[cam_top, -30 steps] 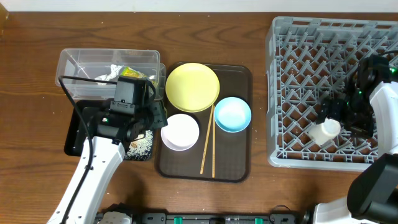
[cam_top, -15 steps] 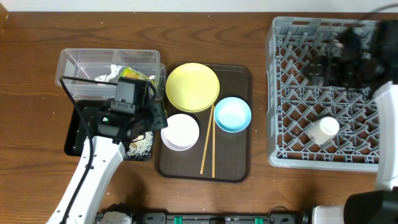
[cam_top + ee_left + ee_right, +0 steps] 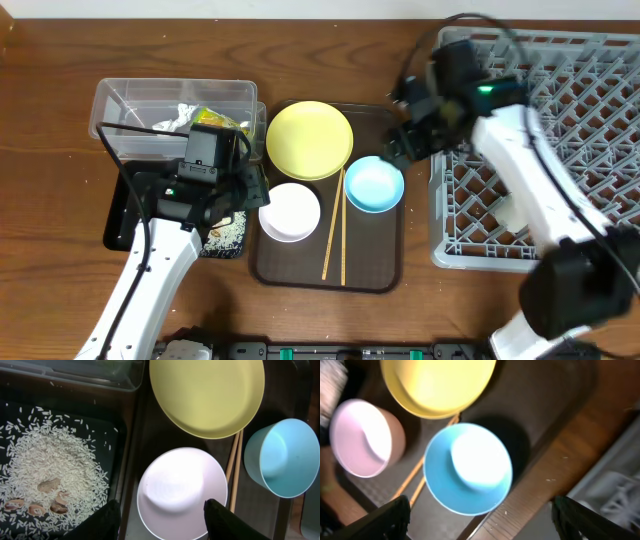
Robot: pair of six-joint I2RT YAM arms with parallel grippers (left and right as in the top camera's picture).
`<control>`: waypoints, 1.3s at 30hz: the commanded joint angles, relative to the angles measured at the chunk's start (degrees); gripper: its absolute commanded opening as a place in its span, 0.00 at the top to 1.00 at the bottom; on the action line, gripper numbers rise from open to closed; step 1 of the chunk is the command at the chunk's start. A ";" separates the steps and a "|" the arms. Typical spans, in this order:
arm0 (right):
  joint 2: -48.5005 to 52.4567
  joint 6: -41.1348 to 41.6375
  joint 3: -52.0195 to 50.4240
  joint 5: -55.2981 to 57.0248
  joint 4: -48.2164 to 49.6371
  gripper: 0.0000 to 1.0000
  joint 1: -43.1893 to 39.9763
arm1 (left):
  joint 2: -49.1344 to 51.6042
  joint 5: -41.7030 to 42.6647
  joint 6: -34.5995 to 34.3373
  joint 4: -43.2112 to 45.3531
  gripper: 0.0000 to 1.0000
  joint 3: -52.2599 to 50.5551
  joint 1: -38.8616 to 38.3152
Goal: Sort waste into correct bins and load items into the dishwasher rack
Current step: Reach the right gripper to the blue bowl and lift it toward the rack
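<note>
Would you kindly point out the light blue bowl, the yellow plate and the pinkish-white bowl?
light blue bowl (image 3: 374, 184), overhead view, on its inner floor.
yellow plate (image 3: 309, 139), overhead view, on its centre.
pinkish-white bowl (image 3: 290, 211), overhead view, on its inner floor.

1 plate (image 3: 309, 140), 2 bowls (image 3: 374, 184), 2 chopsticks (image 3: 327, 240), 1 rack (image 3: 590, 70), 1 tub (image 3: 112, 102), 1 blk tray (image 3: 118, 225), 1 brn tray (image 3: 375, 250).
</note>
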 commanded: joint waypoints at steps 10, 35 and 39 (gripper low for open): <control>13.88 7.10 -0.59 9.05 0.35 0.39 2.75 | 0.37 -0.72 0.96 -0.15 0.43 -0.11 0.20; 7.50 8.61 7.50 14.95 -2.73 0.99 0.22 | 0.37 -0.70 0.96 -0.17 0.43 -0.11 0.17; 1.09 11.13 9.49 26.08 2.45 0.99 -1.18 | 0.37 -0.70 0.96 -0.68 0.43 -0.11 0.20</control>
